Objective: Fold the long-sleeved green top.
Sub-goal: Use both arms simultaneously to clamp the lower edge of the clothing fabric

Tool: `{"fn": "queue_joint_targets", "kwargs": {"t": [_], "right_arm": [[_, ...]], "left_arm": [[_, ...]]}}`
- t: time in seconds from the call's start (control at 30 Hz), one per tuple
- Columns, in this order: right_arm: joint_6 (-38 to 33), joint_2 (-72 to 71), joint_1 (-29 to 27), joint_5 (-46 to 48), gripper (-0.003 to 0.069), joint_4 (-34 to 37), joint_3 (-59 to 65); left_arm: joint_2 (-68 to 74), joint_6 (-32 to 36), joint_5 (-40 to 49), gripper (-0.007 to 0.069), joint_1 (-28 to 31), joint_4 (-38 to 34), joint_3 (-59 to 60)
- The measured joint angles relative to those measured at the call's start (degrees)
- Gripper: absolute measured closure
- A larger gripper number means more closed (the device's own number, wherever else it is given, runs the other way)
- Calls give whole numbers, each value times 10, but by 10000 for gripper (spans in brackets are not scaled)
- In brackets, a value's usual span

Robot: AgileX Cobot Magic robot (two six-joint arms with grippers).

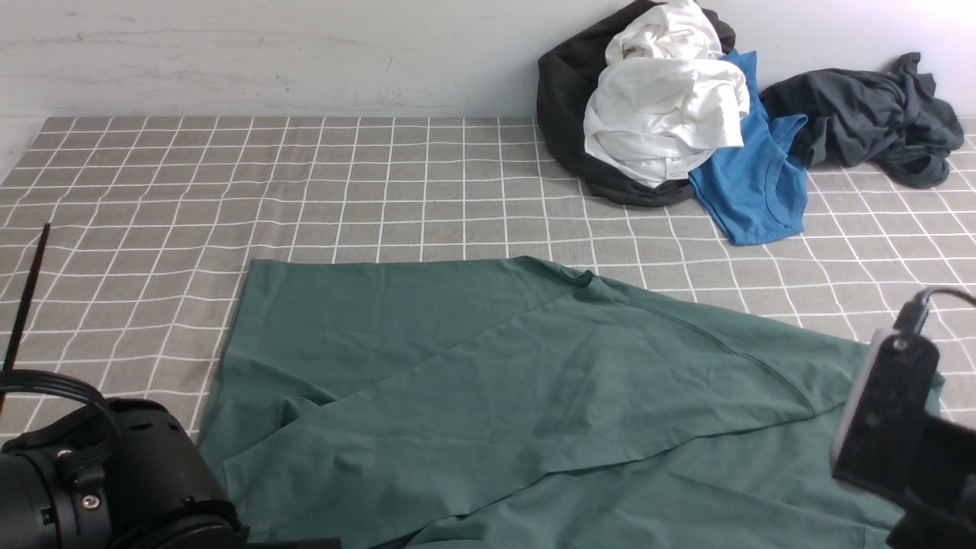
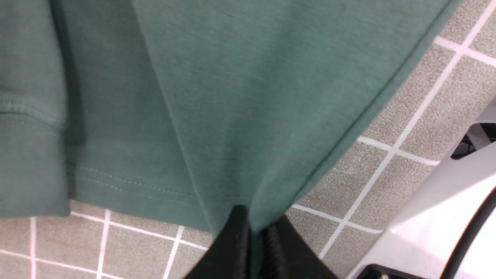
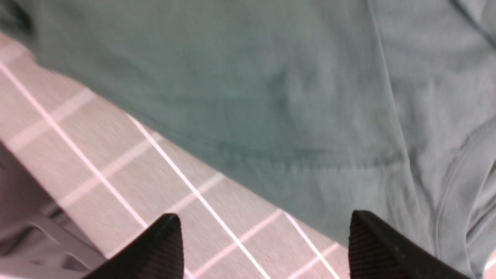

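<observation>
The green long-sleeved top [image 1: 488,366] lies spread across the near desk [image 1: 305,175], a sleeve [image 1: 534,404] folded over its body. Now the left jaws are clamped tight on its near-left edge, likely to lift a fold; the right jaws gape wide, empty, above the near-right edge.

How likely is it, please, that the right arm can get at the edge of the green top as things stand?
Probably yes: the right claw stands open over the checked cloth, with the edge of the green top right ahead and nothing between them.
</observation>
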Motion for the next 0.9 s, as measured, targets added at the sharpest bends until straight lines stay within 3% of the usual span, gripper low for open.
{"fn": "queue_joint_targets", "kwargs": {"t": [0.3,0.6,0.73,0.9], "right_arm": [[74,63,0,-126,132,-109,104],[88,185,0,-200,135,-133,106],[73,217,0,-205,183,-132,104],[55,217,0,-205,333,-131,104]], "left_arm": [[0,0,-4,622,0,0,0],[0,-2,-6,622,0,0,0],[0,-4,-7,622,0,0,0],[0,-4,-8,622,0,0,0]]}}
